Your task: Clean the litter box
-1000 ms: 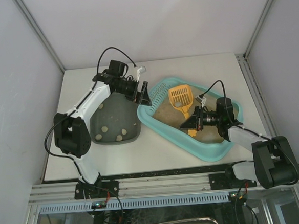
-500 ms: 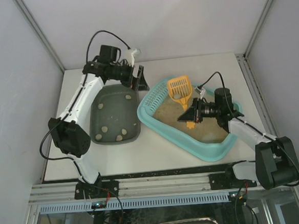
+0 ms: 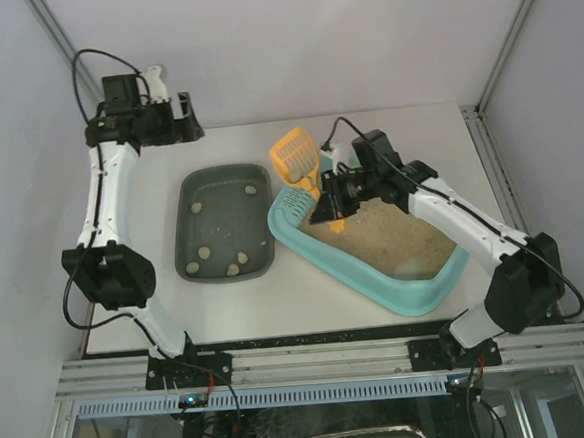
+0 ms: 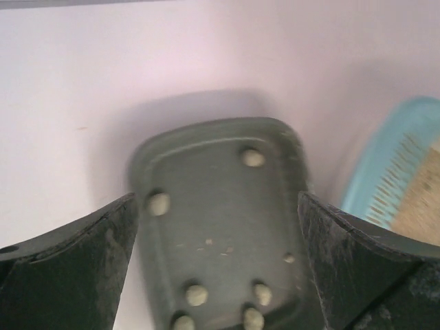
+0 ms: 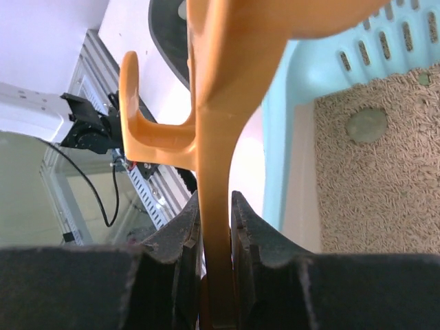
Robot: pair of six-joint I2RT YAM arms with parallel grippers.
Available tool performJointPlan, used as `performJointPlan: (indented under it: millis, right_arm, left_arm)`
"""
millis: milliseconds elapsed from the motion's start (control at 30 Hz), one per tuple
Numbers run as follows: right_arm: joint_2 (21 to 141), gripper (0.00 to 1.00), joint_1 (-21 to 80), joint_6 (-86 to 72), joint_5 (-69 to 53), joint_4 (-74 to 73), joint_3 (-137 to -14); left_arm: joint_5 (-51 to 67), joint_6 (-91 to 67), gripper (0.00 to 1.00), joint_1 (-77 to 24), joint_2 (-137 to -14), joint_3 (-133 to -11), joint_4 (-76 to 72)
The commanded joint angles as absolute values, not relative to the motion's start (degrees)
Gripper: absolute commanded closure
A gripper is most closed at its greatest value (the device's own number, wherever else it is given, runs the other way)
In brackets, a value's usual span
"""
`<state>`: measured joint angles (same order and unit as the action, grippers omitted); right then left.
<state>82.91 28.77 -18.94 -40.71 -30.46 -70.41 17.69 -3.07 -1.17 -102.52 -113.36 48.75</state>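
While ur right gripper [image 3: 331, 208] is clamped on the scoop [image 3: 294, 154], mid-carry imo, swing it over the grey tray [image 3: 187, 186] left of the jaws & tip; left gripper [image 3: 170, 122] gapes wide, empty.

Grey tray [image 3: 225, 229], left of centre on a white table [image 3: 406, 131], containing several pale lumps [image 3: 205, 253]; orange scoop [image 3: 295, 156] raised at upper centre; metal rail [image 3: 312, 362] along the lower edge.

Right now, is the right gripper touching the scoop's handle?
Touching. The right wrist view shows the right gripper shut on the orange scoop handle, both fingers pressed against it.
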Motion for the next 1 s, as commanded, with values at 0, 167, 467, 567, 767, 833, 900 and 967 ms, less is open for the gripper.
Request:
performJointPlan:
  millis: [0,167,467,567,767,833,900,967]
  right_arm:
    - [91.12,1.00,35.72,-14.89,-26.05,-44.89,-86.93]
    - [103.79,1.00,43.73,-12.01,-8.93,-58.08,-102.89]
    - [113.89,1.00,48.70,-11.00,8.84,-64.08,-112.21]
    - [116.18,1.00,50.28,-9.57,8.80,-62.69,-112.93]
    - [118.33,1.00,53.68,-5.58,10.85,-59.90,-112.78]
    - [118.86,1.00,54.14,-4.76,12.33,-59.37,-112.63]
    - [119.73,1.00,54.93,-4.01,13.67,-58.96,-112.94]
    - [120.72,1.00,56.06,-3.39,15.30,-58.91,-113.87]
  left_arm:
    - [5.42,-1.51,0.00,4.94,-95.29,-113.13,46.86]
    - [6.30,-3.85,0.00,11.97,-93.35,-109.31,46.68]
    - [5.43,-4.44,0.00,13.28,-90.46,-105.38,51.13]
    - [5.08,-4.70,0.00,13.30,-89.54,-103.34,51.67]
    - [5.04,-5.11,0.00,13.33,-89.70,-101.55,51.51]
    - [4.63,-5.33,0.00,13.29,-90.21,-101.76,51.17]
    - [4.57,-5.48,0.00,13.30,-90.56,-101.78,50.43]
    - [4.77,-5.62,0.00,13.34,-90.81,-101.70,49.45]
